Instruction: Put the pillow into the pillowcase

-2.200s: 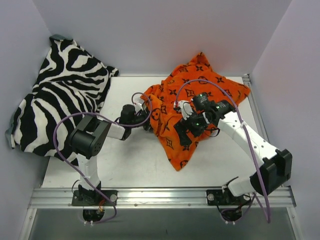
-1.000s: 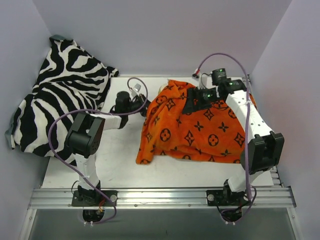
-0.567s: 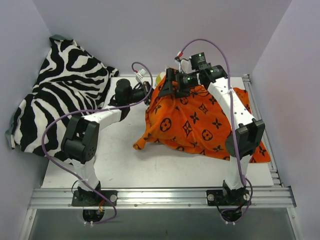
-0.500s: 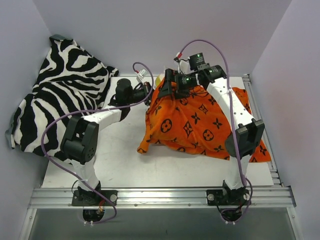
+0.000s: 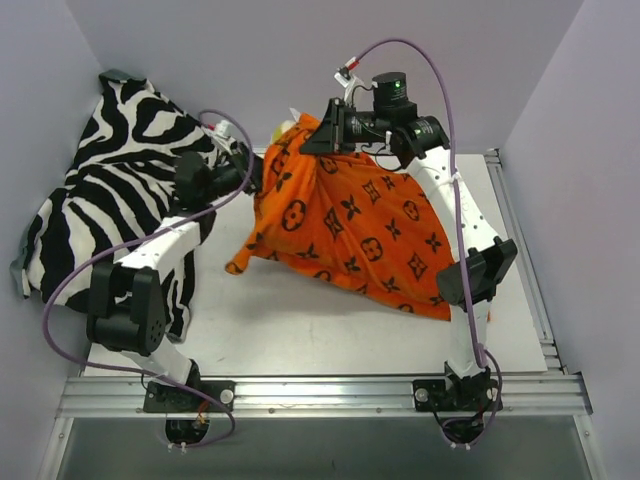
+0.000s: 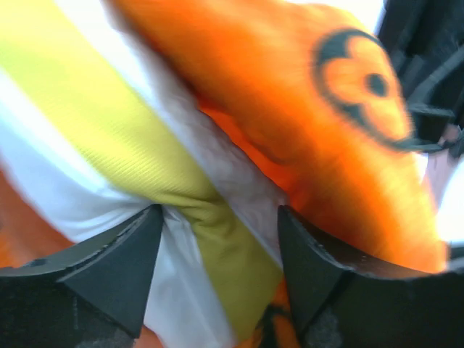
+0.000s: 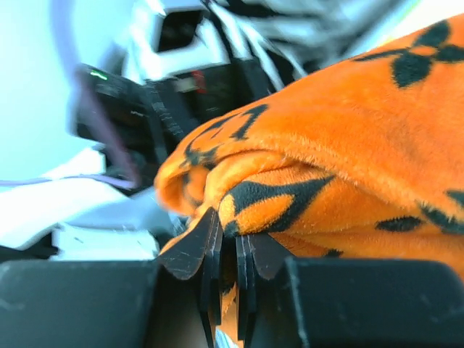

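Top external view, left to right: a zebra-striped cloth (image 5: 120,190) lies bunched against the left wall, partly on the table (image 5: 300,340). The left arm reaches over its right edge toward the far side, and the left gripper (image 5: 252,168) sits just beside the far-left end of the pillowcase (image 5: 350,230). A small white and yellow corner of the pillow (image 5: 284,128) shows at that end; the rest of it is hidden by orange fabric. The pillowcase is lifted at its far-left end and drapes down toward the near right onto the table. The right gripper (image 5: 312,140) holds it at the raised end.

Left wrist view: the left gripper (image 6: 217,261) is released, its jaws standing well apart. The pillow (image 6: 109,123), with its yellow band, passes between them, and the pillowcase (image 6: 326,130) lies over it on the right.

Right wrist view: the right gripper (image 7: 226,239) is clenched on a folded edge of the pillowcase (image 7: 348,138).
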You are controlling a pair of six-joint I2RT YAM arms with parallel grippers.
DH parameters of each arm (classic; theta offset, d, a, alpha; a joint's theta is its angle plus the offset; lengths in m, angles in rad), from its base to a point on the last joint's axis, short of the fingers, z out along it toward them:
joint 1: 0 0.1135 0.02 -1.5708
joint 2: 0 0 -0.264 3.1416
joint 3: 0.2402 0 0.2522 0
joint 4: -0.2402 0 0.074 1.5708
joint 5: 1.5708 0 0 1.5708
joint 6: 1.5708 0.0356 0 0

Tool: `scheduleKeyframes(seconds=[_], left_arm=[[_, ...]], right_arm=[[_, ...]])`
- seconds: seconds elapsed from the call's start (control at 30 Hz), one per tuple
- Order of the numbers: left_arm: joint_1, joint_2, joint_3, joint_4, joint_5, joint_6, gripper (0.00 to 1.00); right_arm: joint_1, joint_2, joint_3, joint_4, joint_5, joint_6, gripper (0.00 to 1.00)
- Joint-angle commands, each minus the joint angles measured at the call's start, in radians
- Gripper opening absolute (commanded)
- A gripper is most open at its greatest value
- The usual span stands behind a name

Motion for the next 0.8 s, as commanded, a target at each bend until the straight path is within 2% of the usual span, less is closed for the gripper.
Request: scheduleKeyframes(seconds=[0.0, 0.03, 0.07, 0.13, 0.2, 0.23, 0.33, 0.37, 0.4, 0.43, 0.47, 0.5, 0.53, 0.57, 0.6, 0.63, 0.73, 0.77], left_arm=[[0.128, -0.054, -0.004, 0.018, -0.034, -0.002, 0.74], [0.181, -0.062, 0.019, -0.012, -0.039, 0.008, 0.75], [0.203, -0.065, 0.039, -0.037, -0.042, 0.041, 0.76], [0.249, -0.070, 0.091, -0.104, -0.051, 0.081, 0.77], [0.289, -0.076, 0.174, -0.149, -0.062, 0.155, 0.79], [0.300, -0.077, 0.196, -0.190, -0.083, 0.181, 0.79], [0.320, -0.068, 0.262, -0.244, -0.103, 0.261, 0.81], [0.320, -0.067, 0.271, -0.253, -0.107, 0.279, 0.81], [0.311, -0.068, 0.277, -0.269, -0.110, 0.294, 0.81], [0.306, -0.070, 0.276, -0.286, -0.114, 0.328, 0.81], [0.303, -0.070, 0.276, -0.301, -0.113, 0.343, 0.81], [0.285, -0.074, 0.267, -0.347, -0.110, 0.357, 0.81], [0.271, -0.077, 0.262, -0.368, -0.110, 0.411, 0.81], [0.256, -0.084, 0.254, -0.393, -0.104, 0.445, 0.81], [0.221, -0.088, 0.244, -0.449, -0.105, 0.486, 0.81], [0.173, -0.090, 0.239, -0.482, -0.114, 0.573, 0.81], [0.063, -0.078, 0.222, -0.582, -0.142, 0.701, 0.81], [0.046, -0.073, 0.216, -0.588, -0.149, 0.707, 0.81]], right_arm=[[0.050, -0.046, 0.108, 0.631, -0.142, 0.286, 0.00], [0.064, -0.028, 0.230, 0.659, -0.127, 0.282, 0.00], [0.079, -0.032, 0.266, 0.708, -0.122, 0.300, 0.00], [0.072, -0.116, 0.260, 0.834, -0.061, 0.325, 0.00], [0.011, -0.200, 0.213, 0.850, 0.040, 0.280, 0.00], [-0.024, -0.293, 0.181, 0.848, 0.074, 0.256, 0.00], [-0.251, -0.491, -0.006, 0.748, 0.120, 0.242, 0.00], [-0.317, -0.545, -0.180, 0.726, 0.087, 0.260, 0.00], [-0.445, -0.602, -0.262, 0.694, 0.033, 0.245, 0.00], [-0.530, -0.709, -0.334, 0.539, -0.020, 0.209, 0.00], [-0.607, -0.760, -0.414, 0.458, -0.088, 0.167, 0.00], [-0.793, -0.808, -0.530, 0.401, -0.163, 0.041, 0.00], [-0.877, -0.875, -0.569, 0.174, -0.211, -0.081, 0.00], [-0.979, -0.899, -0.594, 0.066, -0.298, -0.183, 0.00], [-1.064, -0.912, -0.622, -0.031, -0.353, -0.446, 0.00], [-1.200, -0.922, -0.623, -0.261, -0.367, -0.594, 0.00], [-1.293, -0.905, -0.662, -0.476, -0.238, -0.971, 0.00], [-1.295, -0.899, -0.686, -0.477, -0.192, -0.996, 0.00]])
